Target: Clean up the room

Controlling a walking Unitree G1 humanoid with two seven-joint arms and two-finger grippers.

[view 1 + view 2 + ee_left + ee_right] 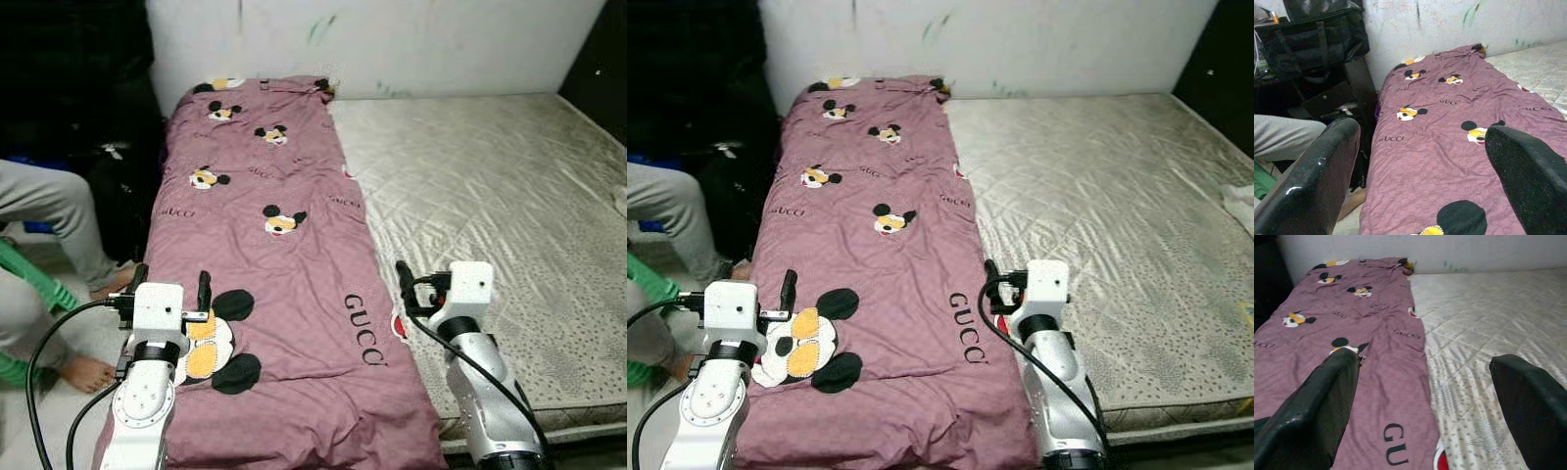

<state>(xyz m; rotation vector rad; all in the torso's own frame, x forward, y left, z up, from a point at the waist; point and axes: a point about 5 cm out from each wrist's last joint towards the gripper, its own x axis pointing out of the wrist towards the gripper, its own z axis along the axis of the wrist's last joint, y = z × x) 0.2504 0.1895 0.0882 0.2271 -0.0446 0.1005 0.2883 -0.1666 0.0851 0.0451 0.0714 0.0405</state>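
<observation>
Both grippers spread wide, empty, hovering over blanket (pixel 274 255) near edge: left gripper (pixel 172 284), right gripper (pixel 402 284) beside mattress (pixel 490 186). Probably spreading next; pinch hem low, evenly.

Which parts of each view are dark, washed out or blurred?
Left eye view: black corner left of the blanket is too dark to read. Right eye view: mattress looks pale and washed out. Both wrist views: the near black fingers are soft, out of focus.
</observation>
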